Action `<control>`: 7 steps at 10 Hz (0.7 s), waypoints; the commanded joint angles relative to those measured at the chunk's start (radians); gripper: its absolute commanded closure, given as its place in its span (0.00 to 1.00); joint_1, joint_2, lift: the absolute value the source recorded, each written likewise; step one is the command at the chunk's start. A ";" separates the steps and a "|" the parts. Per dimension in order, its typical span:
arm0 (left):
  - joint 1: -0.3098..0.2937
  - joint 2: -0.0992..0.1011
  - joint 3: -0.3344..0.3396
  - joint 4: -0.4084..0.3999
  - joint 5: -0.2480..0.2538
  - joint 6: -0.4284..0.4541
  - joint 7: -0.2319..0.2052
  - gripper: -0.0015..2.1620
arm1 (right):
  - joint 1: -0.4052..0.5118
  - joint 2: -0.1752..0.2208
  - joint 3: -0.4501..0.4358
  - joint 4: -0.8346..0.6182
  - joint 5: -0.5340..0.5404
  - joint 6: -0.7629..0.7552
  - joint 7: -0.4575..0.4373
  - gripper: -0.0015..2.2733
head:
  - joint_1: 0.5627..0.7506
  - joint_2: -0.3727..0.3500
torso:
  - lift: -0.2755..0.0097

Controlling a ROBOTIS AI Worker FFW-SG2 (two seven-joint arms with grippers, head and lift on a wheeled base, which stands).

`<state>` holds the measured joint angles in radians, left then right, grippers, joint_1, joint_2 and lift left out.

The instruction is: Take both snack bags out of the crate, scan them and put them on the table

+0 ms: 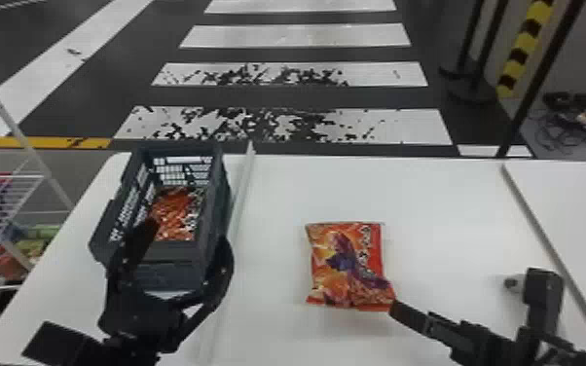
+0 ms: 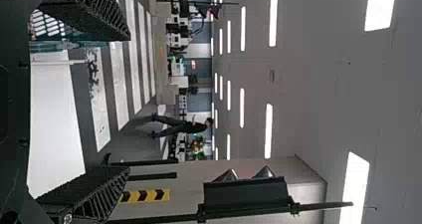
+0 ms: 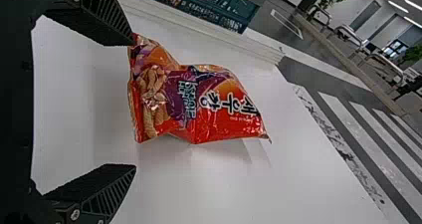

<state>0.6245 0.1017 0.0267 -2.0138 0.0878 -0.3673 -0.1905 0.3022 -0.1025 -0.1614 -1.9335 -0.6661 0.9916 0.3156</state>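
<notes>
White table [image 1: 428, 194] bearing crate [image 1: 175, 252], snack bag [image 1: 348, 265], apparently a rail [image 1: 242, 194]

The crate [image 1: 216, 187] stands on the table [image 1: 428, 204], just beyond the left jaws, and one snack bag [image 1: 176, 209] lies inside it. The other snack bag [image 1: 348, 258] lies on the table between the left jaws and the right jaws, just ahead and to the left of the right jaws. A raised strip [image 1: 242, 185] runs between the crate and that bag. Beyond the table's edge, a rack [image 1: 28, 146] stands to the left of the left jaws.
</notes>
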 commanded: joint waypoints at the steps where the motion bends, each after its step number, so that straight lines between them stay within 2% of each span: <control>1: 0.018 -0.002 0.009 0.007 0.006 -0.005 0.003 0.03 | -0.049 0.009 -0.004 0.064 -0.003 0.023 0.010 0.05 | 0.70 0.65 | 0.63; 3: 0.024 -0.002 0.018 0.006 0.027 0.005 0.000 0.03 | -0.095 0.015 -0.001 0.111 0.011 0.029 0.011 0.05 | 0.70 0.67 | 0.63; 7: 0.023 -0.002 0.016 0.012 0.029 0.011 0.000 0.03 | -0.150 0.030 0.020 0.197 0.031 0.029 0.019 0.05 | 0.70 0.69 | 0.63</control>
<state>0.6473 0.0997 0.0429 -2.0039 0.1161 -0.3567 -0.1902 0.1577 -0.0766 -0.1449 -1.7453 -0.6364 1.0211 0.3337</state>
